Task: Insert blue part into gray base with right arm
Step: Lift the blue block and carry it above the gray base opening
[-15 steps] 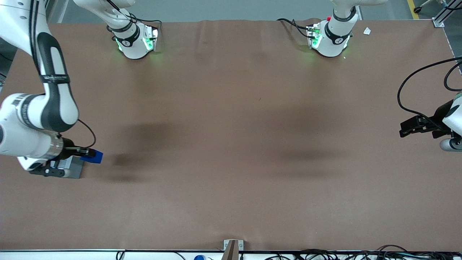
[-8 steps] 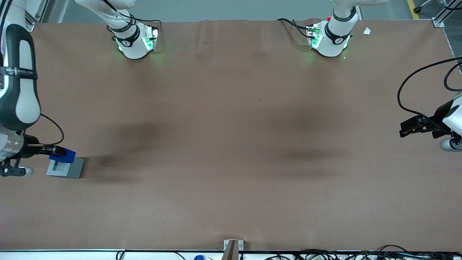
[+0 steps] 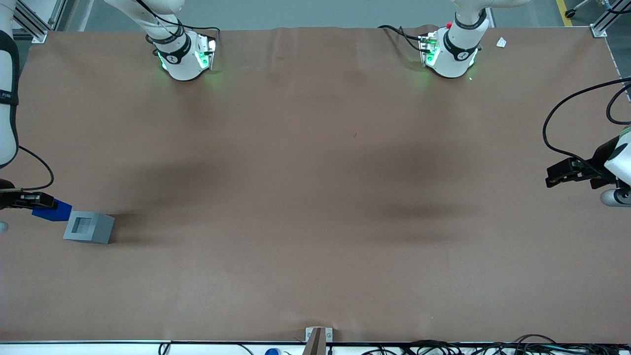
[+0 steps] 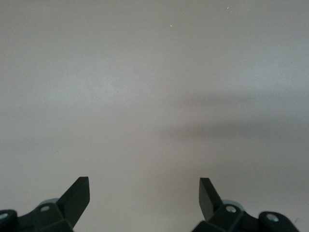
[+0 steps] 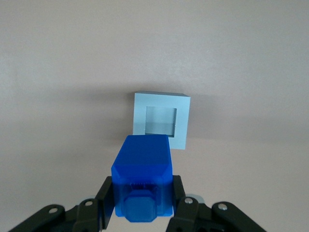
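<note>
We see a brown cover (image 3: 315, 162) spread over the whole table, with soft dark shadows across its middle. A small white scrap (image 3: 501, 43) lies on it toward the parked arm's end, farthest from the front camera. At the nearest edge sits a metal bracket (image 3: 318, 335), with tangled black cables (image 3: 443, 348) running along beside it.

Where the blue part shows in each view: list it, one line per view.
Front view: the blue part is held in the gripper, beside the gray base, at the working arm's end of the table.
Right wrist view: the blue part sits between the fingers, short of the base's recess.
Left wrist view: not in it.
Shared landmark: the gray base.
</note>
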You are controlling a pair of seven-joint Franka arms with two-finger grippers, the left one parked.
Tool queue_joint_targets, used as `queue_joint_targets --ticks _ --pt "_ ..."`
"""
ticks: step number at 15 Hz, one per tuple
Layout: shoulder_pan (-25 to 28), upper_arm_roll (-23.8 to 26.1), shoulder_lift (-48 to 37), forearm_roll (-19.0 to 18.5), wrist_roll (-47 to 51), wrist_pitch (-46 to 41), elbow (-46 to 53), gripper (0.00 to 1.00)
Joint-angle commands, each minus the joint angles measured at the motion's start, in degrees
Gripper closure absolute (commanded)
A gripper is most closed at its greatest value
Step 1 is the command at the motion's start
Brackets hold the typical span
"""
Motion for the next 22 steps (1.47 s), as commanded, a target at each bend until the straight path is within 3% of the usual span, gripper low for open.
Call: queue_joint_targets --ticks 1,22 --pt "-1.57 0.89 0.54 -0.79 -2.53 -0.37 0.98 0.97" --pt "-1.93 1.07 10.3 -0.44 2.13 6.4 5.29 0.99"
